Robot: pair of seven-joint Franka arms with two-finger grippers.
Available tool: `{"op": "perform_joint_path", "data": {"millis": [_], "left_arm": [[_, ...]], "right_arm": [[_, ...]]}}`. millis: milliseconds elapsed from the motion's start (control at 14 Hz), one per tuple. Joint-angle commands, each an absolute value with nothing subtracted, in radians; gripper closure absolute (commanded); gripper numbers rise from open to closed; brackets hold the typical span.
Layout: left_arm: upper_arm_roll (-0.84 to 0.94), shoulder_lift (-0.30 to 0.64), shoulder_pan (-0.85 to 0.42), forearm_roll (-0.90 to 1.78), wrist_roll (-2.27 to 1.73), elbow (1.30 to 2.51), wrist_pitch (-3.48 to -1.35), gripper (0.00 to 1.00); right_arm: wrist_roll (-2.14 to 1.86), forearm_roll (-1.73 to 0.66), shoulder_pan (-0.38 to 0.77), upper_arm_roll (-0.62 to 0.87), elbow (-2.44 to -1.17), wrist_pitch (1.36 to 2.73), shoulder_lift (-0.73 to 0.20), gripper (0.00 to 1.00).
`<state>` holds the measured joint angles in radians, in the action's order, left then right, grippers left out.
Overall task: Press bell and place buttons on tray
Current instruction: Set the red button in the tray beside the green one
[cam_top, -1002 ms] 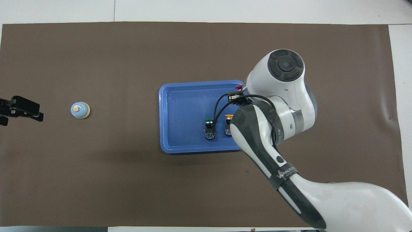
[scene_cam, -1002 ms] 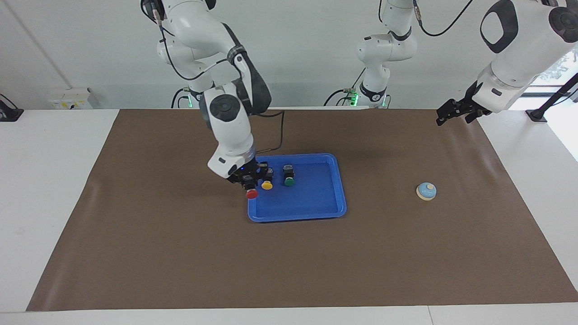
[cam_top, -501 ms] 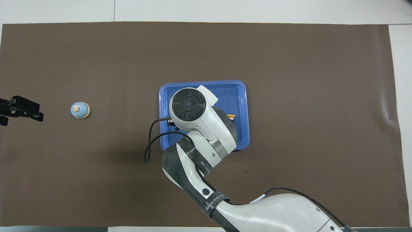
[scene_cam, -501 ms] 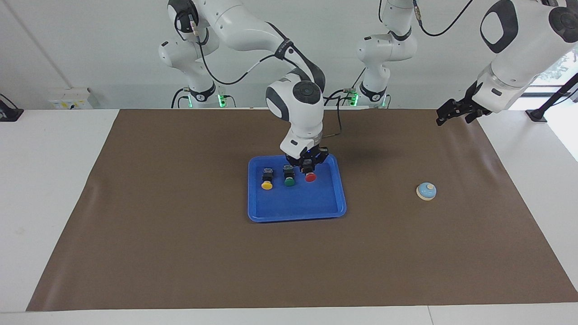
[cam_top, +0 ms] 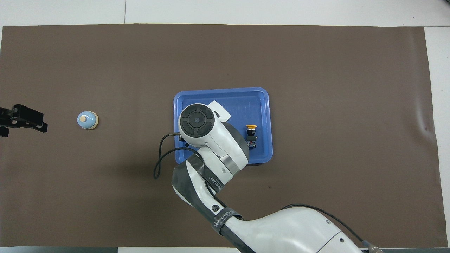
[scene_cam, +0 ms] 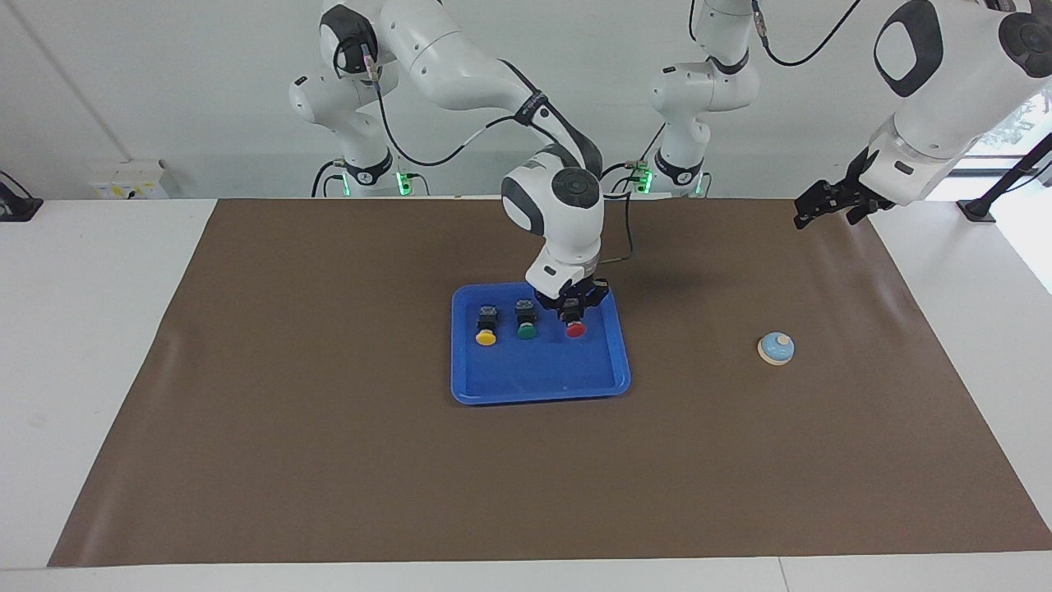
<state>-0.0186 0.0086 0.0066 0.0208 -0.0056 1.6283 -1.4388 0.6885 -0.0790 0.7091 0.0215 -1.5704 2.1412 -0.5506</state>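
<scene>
— Where was the right gripper (scene_cam: 571, 307) when you checked?

— I had it down inside the tray (scene_cam: 542, 386), at the part of the tray nearer to the robots and toward the left arm's end. Its fingers were clenched on the black body of the red button (scene_cam: 574, 328), with the red cap pointing away from the robots. I could not tell whether the button was resting on the tray floor or held just above it.

— And the other two buttons?

— Both were lying in the tray, in a row with the red one. The green button (scene_cam: 526, 326) was just beside the red one, and the yellow button (scene_cam: 486, 332) was beside the green, at the tray's side toward the right arm's end. From the overhead view I only saw the yellow one (cam_top: 251, 131); the right arm covered the rest.

— The bell?

— The bell (scene_cam: 776, 349) stood on the brown mat (scene_cam: 329, 460) covering the desk (scene_cam: 82, 329), well apart from the tray toward the left arm's end. Nothing was touching it.

— What about the left gripper?

— I had the left gripper (scene_cam: 815, 208) waiting in the air, well apart from the tray, over the mat's edge at the left arm's end. Its fingers stood wide open.
</scene>
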Motion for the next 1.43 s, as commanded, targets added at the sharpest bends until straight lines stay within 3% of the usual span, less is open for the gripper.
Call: {"op": "perform_joint_path", "data": {"millis": [0, 143, 286, 358, 501, 573, 716, 931, 1074, 1360], "left_arm": [[-0.031, -0.008, -0.008, 0.026, -0.012, 1.637, -1.436, 0.0], [-0.031, -0.008, -0.008, 0.026, -0.012, 1.635, -1.436, 0.0], [-0.031, -0.008, -0.008, 0.026, -0.012, 1.635, -1.436, 0.0], [-0.034, -0.008, -0.008, 0.026, -0.012, 1.635, -1.436, 0.0], [-0.031, -0.008, -0.008, 0.026, -0.012, 1.637, -1.436, 0.0], [-0.031, -0.008, -0.008, 0.026, -0.012, 1.637, -1.436, 0.0], [-0.034, -0.008, -0.008, 0.026, -0.012, 1.637, -1.436, 0.0], [-0.034, -0.008, -0.008, 0.026, -0.012, 1.635, -1.436, 0.0], [-0.034, -0.008, -0.008, 0.026, -0.012, 1.635, -1.436, 0.0], [-0.031, -0.008, -0.008, 0.026, -0.012, 1.635, -1.436, 0.0]], "right_arm": [[0.703, -0.123, 0.712, 0.02, -1.598, 2.198, -0.557, 1.0], [0.703, -0.124, 0.709, 0.02, -1.606, 2.212, -0.557, 0.97], [0.703, -0.124, 0.707, 0.02, -1.621, 2.214, -0.554, 0.84], [0.703, -0.124, 0.707, 0.018, -1.623, 2.217, -0.554, 0.7], [0.703, -0.124, 0.707, 0.018, -1.623, 2.212, -0.552, 0.25], [0.703, -0.124, 0.709, 0.02, -1.623, 2.206, -0.551, 0.08], [0.721, -0.124, 0.71, 0.018, -1.612, 2.204, -0.549, 0.0], [0.721, -0.123, 0.689, 0.014, -1.594, 2.169, -0.499, 0.0], [0.71, -0.118, 0.648, 0.011, -1.606, 2.126, -0.419, 0.0], [0.527, -0.106, 0.497, 0.008, -1.614, 1.915, -0.247, 0.0]]}}
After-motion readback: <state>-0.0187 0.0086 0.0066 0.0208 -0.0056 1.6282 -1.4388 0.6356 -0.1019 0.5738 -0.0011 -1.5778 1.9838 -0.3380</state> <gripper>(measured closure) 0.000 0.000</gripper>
